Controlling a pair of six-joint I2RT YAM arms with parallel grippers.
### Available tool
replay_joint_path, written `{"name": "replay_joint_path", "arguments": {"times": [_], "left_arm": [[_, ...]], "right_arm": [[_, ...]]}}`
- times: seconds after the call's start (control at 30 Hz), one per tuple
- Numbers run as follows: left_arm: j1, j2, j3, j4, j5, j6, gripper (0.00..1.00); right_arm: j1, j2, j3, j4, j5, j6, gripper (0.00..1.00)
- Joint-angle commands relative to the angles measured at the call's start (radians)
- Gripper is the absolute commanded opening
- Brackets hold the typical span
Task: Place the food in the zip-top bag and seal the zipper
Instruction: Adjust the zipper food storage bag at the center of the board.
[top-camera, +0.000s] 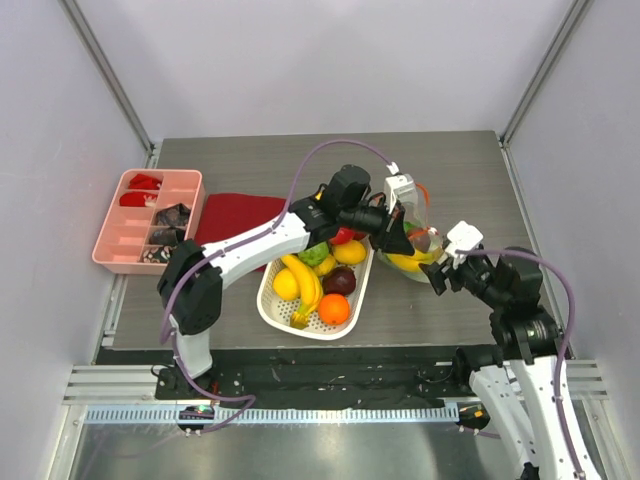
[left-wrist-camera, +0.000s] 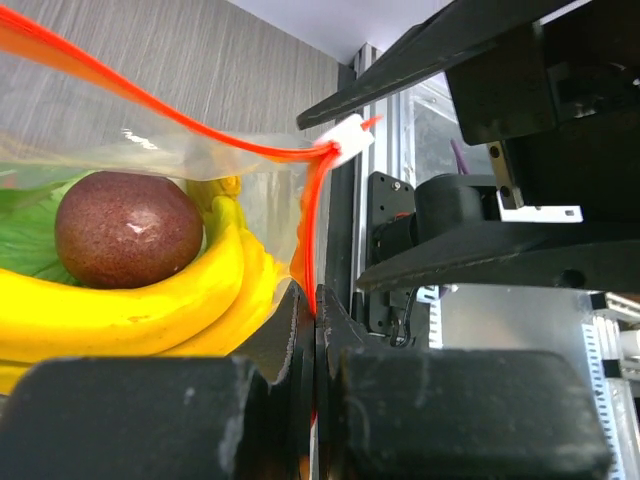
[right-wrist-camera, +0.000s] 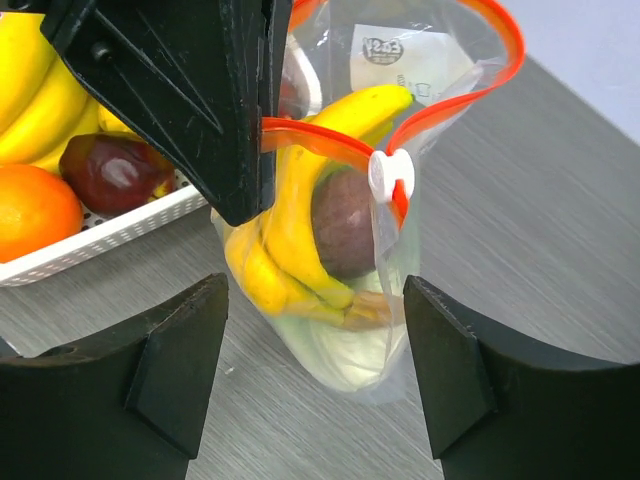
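Grey wood-grain table (top-camera: 250, 160), white walls (top-camera: 330, 60), left gripper (left-wrist-camera: 313, 310) clenched on zipper (left-wrist-camera: 200, 130), right gripper (right-wrist-camera: 315, 335) released

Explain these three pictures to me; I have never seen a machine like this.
Two robot arms are bolted at a table's near edge. One picture looks down from above; the other two come from a camera on each wrist. The left gripper is shut on the zipper edge of a clear zip-top bag holding bananas and a dark purple fruit. The right gripper is open, facing the bag near the white slider. Also on the table: a white basket of more fruit, a red cloth and a pink tray.
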Motion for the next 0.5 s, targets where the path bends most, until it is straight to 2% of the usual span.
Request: {"name": "replay_joint_path", "arguments": {"times": [0.0,0.13,0.4,0.47], "left_arm": [[0.044,-0.030,0.018,0.092,0.033,-0.083,0.00],[0.069,0.002,0.040,0.104,0.043,-0.116,0.00],[0.106,0.068,0.107,0.104,0.040,-0.118,0.00],[0.106,0.082,0.123,0.104,0.039,-0.115,0.00]], "right_arm": [[0.001,0.133,0.092,0.080,-0.071,0.042,0.77],[-0.048,0.258,0.164,0.084,-0.145,0.009,0.79],[-0.428,0.571,0.376,0.025,-0.537,-0.014,0.86],[-0.470,0.638,0.439,-0.046,-0.617,-0.052,0.89]]}}
